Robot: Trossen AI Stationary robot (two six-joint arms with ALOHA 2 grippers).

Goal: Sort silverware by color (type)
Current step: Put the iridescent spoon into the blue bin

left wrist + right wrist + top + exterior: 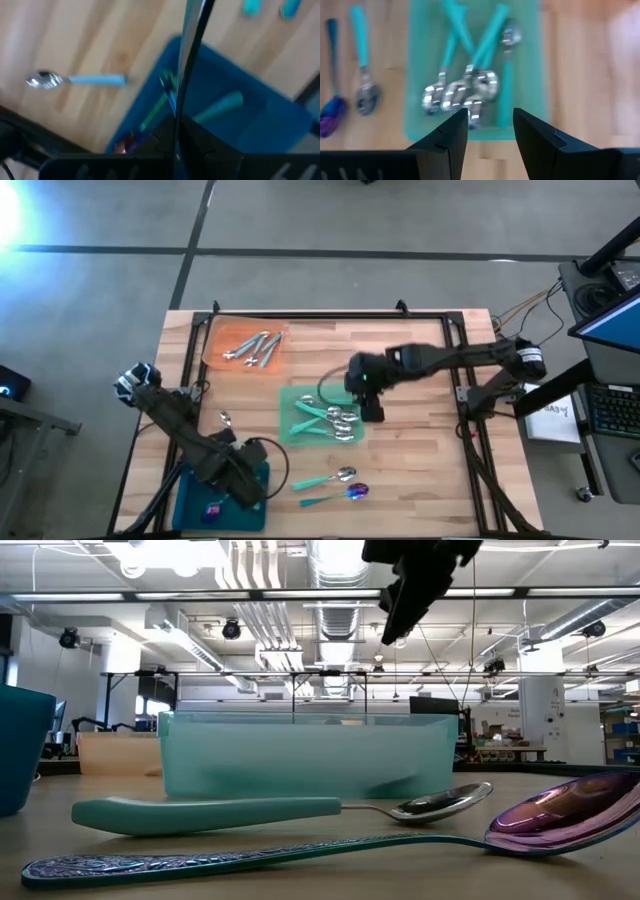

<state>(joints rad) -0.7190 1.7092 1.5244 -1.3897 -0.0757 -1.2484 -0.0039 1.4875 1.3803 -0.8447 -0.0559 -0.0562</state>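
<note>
My left gripper (240, 480) hovers over the blue tray (200, 492) at the near left, shut on a thin dark utensil (192, 50) seen edge-on. Teal-handled pieces (220, 106) lie in that tray. My right gripper (372, 408) is open above the right edge of the green tray (290, 420), touching nothing. Several silver-headed, teal-handled spoons (470, 92) lie in the green tray. Silver pieces (255, 347) with pale blue handles lie in the orange tray (220, 340). A teal-handled silver spoon (300, 810) and a purple-headed spoon (560, 815) lie flat on the table. My left gripper pinches the thin utensil (179, 127) between its two fingers, and the piece runs straight out past the fingertips (160, 135). It is lifted clear above the blue tray (260, 115). Which end the fingers are on cannot be told.
A lone silver spoon with a pale teal handle (45, 80) lies on the wood left of the green tray, also in the high view (225, 420). A black frame (330, 315) borders the table. Bare wood lies at the right half.
</note>
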